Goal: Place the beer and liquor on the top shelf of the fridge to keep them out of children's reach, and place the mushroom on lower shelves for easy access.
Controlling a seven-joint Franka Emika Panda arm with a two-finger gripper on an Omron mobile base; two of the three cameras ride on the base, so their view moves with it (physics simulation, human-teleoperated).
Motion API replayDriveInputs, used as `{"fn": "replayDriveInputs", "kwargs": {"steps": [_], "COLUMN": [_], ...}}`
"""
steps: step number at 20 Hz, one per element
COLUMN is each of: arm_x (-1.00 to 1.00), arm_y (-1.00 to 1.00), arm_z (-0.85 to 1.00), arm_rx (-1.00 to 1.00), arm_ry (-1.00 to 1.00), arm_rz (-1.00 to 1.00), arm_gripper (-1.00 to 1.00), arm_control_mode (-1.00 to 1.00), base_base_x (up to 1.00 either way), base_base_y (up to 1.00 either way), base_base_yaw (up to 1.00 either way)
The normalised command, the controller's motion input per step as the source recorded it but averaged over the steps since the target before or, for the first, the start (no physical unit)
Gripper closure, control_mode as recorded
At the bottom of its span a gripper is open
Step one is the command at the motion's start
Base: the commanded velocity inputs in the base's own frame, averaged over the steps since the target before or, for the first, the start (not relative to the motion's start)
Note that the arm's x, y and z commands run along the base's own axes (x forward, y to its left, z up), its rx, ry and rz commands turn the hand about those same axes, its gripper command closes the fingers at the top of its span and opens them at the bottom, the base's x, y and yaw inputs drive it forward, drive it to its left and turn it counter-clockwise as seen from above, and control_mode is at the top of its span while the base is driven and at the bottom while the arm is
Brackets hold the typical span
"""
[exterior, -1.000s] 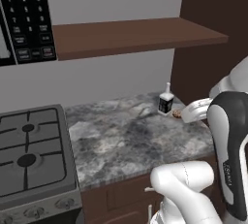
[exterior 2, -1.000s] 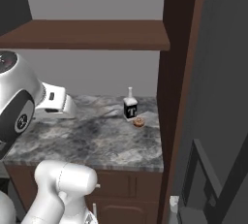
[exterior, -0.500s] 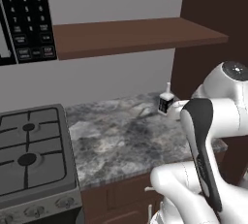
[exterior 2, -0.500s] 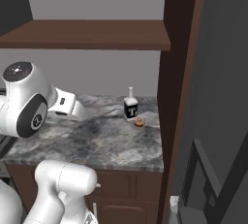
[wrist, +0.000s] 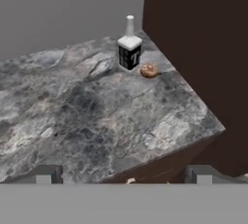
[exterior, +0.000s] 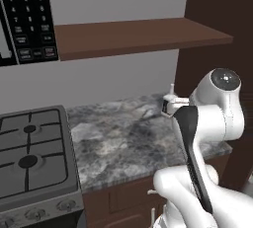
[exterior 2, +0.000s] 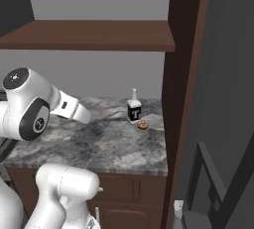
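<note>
- While the liquor and mushroom stand side by side at the counter's far corner, you've shelved neither.
- Your gripper hangs well short, fingers wide, empty.

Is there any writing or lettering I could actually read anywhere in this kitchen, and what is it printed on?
"T": one big white letter on the black label of the liquor bottle on the counter.
Microwave keypad: rows of white numbers and small words on black buttons, too small and blurred to read.
The mushroom beside the bottle carries no writing.
</note>
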Motion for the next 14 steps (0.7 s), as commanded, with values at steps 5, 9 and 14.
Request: {"fn": "replayDriveInputs", "kwargs": {"steps": [5, 9, 14], "arm_x": [0.19, 0.28, 0.38], "arm_y": [-0.27, -0.18, -0.04], "arm_z": [-0.06, -0.1, -0.06], "arm_rx": [-0.05, -0.1, -0.13], "arm_ry": [-0.11, -0.07, -0.06], "arm_rz": [-0.2, -0.19, -0.16], "arm_gripper": [-1.0, -1.0, -1.0], "arm_control_mode": [-1.0, -1.0, -1.0], "base_base_x": [0.0, 0.0, 0.0], "base_base_y": [0.0, 0.0, 0.0], "base_base_yaw": [0.0, 0.0, 0.0]}}
